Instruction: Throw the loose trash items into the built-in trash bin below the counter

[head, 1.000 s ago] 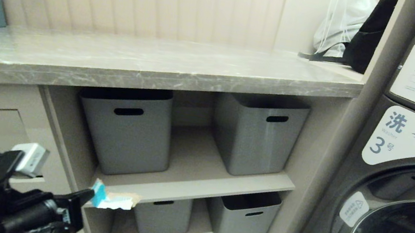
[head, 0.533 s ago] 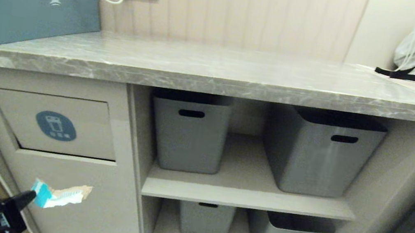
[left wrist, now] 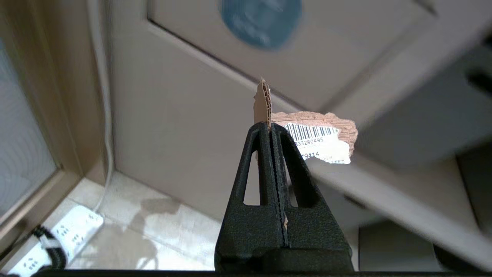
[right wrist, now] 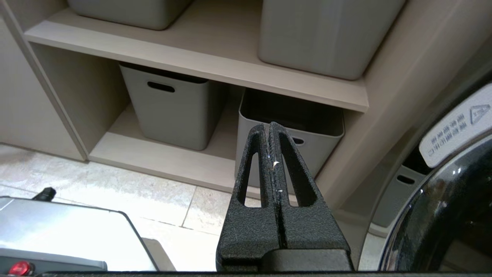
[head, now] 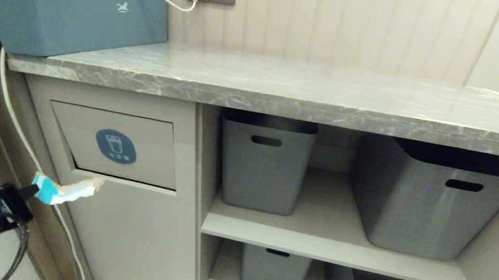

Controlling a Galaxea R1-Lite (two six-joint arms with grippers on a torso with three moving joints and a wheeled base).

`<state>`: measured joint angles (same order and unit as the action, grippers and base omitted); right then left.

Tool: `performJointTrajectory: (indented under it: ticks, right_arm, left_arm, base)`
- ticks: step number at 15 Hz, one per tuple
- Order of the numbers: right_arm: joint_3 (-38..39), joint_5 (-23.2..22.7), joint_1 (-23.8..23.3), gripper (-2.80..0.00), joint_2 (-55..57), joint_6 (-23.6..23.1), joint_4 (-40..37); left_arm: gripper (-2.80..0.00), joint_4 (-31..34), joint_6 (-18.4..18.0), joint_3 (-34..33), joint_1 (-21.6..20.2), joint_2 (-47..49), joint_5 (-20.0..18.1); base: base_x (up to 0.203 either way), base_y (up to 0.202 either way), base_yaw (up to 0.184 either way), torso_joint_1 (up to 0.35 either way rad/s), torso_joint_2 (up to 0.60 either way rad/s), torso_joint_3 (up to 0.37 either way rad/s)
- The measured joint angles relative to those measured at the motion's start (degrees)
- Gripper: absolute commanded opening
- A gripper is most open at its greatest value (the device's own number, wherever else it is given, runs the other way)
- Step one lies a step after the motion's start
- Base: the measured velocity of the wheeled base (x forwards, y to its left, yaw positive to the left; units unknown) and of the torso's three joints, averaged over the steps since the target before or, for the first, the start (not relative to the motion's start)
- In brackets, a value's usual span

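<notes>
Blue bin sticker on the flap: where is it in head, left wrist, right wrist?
Head: blue bin sticker sits mid-left, centred on the trash bin flap, above the cardboard scrap held by the left gripper.
Left wrist: sticker at the top edge, blurred, beyond the scrap.
Right wrist: not in it; only grey tubs and shelves.
Shared landmark: the grey tubs, in head and right wrist views.
</notes>
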<state>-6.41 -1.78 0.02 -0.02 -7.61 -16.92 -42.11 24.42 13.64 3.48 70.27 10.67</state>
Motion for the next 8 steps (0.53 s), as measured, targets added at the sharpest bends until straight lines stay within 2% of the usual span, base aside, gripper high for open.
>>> performJointTrajectory:
  ticks: [2,4,6,8]
  right_arm:
    - [0.02,0.02,-0.05,-2.80,0.00,-0.02,0.02]
    - [0.07,0.16,-0.02,-2.80,0.00,0.01,0.04]
    - [0.09,0.10,-0.02,-2.80,0.00,-0.02,0.04]
    - [0.08,0.07,-0.02,-2.80,0.02,-0.05,0.04]
  left_arm:
    - [-2.80,-1.29,-0.17,2.96,-6.52,5.15,-5.91]
    - [-2.80,-5.51,-0.37,4.58,-11.96,12.19,-10.61]
    - [-2.80,-12.99,-0.48,5.26,-15.26,19.93,-12.90]
    - [-2.80,-22.42,2.51,5.26,-16.72,27.81,-14.20]
  base:
    - [0.000,0.000,0.000,0.000,0.00,0.000]
    - [0.000,0.000,0.000,0.000,0.00,0.000]
    - [0.000,0.000,0.000,0.000,0.00,0.000]
    - [0.000,0.000,0.000,0.000,0.00,0.000]
